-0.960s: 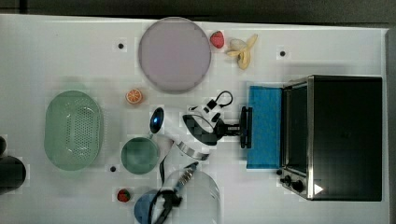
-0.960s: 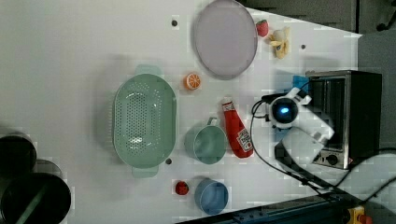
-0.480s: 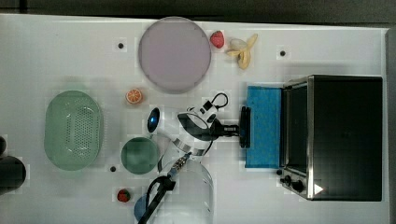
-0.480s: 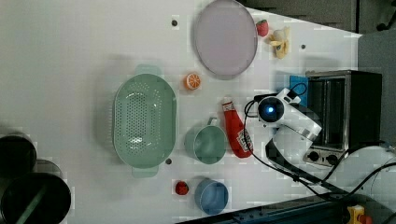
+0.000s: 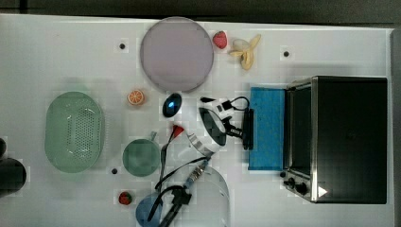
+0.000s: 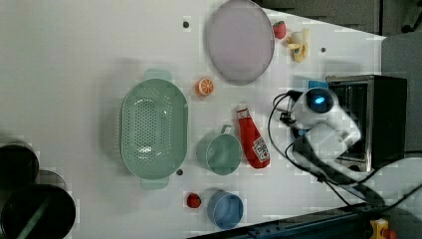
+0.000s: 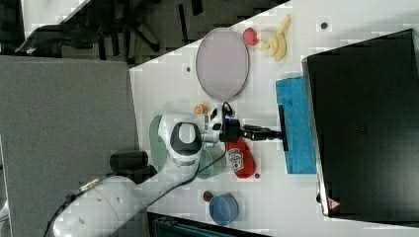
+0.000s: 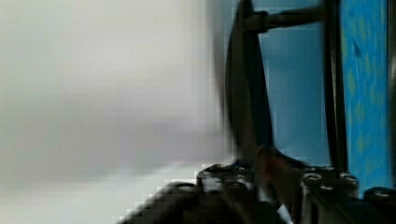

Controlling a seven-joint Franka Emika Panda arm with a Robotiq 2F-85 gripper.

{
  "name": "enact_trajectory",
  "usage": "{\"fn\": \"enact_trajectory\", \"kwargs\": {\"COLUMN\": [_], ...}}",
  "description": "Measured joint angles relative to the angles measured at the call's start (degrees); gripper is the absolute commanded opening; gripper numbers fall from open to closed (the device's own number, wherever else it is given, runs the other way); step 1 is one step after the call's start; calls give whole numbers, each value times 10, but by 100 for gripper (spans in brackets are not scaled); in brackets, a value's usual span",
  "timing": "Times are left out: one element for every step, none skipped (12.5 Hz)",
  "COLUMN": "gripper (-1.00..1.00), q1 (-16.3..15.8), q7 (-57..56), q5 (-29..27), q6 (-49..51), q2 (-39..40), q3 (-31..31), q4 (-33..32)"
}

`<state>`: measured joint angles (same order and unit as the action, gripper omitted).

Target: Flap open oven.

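Oven door almost flat

The gripper (image 5: 242,133) pinches the oven (image 5: 347,139) door's handle (image 5: 248,129) (thin bar); pulling further could drag the oven across the table (image 5: 56,56).

My top view looks straight down on the whole table (image 5: 56,47), my left and right views see it from high up, all sharing the oven (image 5: 350,137), while my wrist view sits close against its door handle (image 8: 245,93).

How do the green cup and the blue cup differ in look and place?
The green cup looks wider and has a handle; on the blue cup I see none. The green cup sits beside the ketchup bottle; the blue cup sits beside a strawberry. Both stand upright.
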<state>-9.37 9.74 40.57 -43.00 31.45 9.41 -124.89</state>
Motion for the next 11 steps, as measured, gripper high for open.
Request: {"fn": "enact_trajectory", "kwargs": {"gripper": [-65, -65, -65, -65, -65, -65, -65, -65, -65, -65, -65], "q1": [4, 6, 2, -3, -3, -4, -7, -8, -8, -11, -12], "q7": [0, 0, 0, 0, 0, 1, 1, 1, 1, 1, 1], "q5": [-70, -136, -198, -255, -301, -343, -354, -356, -354, -354, -355], "q6": [-12, -24, -23, -20, -16, -8, 18, 50, 74, 97, 135], "q2": [-20, -43, -69, -100, -133, -170, -209, -246, -280, -311, -336], "q3": [-1, -5, -7, -9, -14, -16, -15, -14, -13, -10, -5], "q4": [0, 2, 7, 12, 17, 17, 21, 26, 31, 39, 55]}}
